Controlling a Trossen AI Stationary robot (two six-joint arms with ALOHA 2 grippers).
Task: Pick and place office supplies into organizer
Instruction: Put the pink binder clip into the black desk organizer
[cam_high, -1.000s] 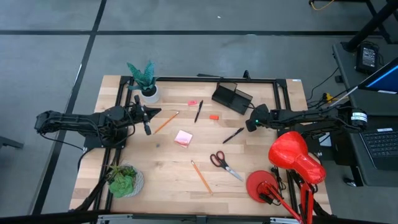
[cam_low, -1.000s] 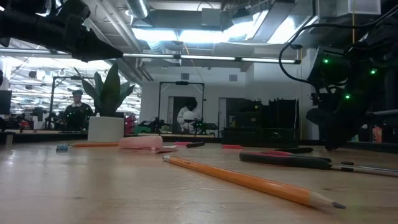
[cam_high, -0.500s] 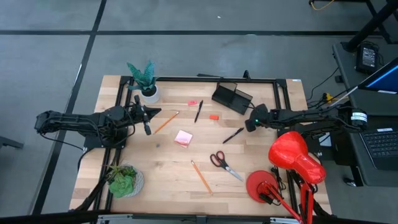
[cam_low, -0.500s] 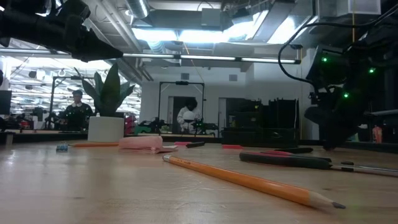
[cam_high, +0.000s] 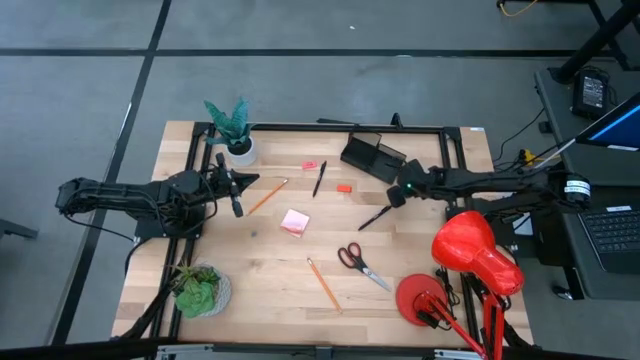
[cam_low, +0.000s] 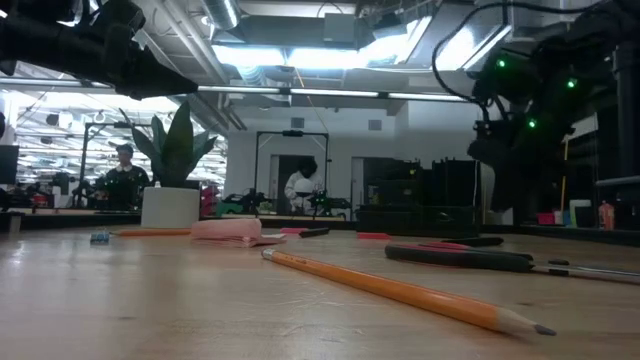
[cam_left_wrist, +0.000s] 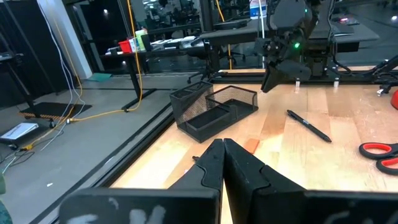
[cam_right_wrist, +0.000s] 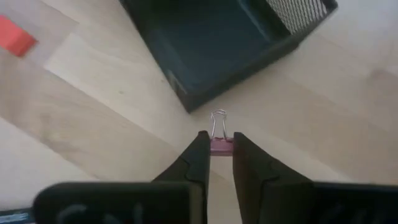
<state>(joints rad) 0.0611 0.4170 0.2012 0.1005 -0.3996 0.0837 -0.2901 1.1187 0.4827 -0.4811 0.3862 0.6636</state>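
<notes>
Right gripper (cam_right_wrist: 216, 163) pinches a small pink binder clip (cam_right_wrist: 219, 144) between its fingertips, the clip's wire loop pointing toward the organizer (cam_right_wrist: 211, 43), whose near wall lies just beyond it. In the high view this gripper (cam_high: 401, 193) sits at about four o'clock of the organizer (cam_high: 372, 156), just beside it, with a black pen (cam_high: 375, 217) on the table (cam_high: 260, 270) near its seven o'clock. Whether the clip touches the wood I cannot tell. Left gripper (cam_high: 236, 184) has its fingers pressed together on nothing, at the table's nine o'clock side beside the white plant pot (cam_high: 240, 150). Scissors (cam_high: 360, 264), a pink sticky pad (cam_high: 294, 222) and two pencils (cam_high: 323, 284) lie loose on the boards.
</notes>
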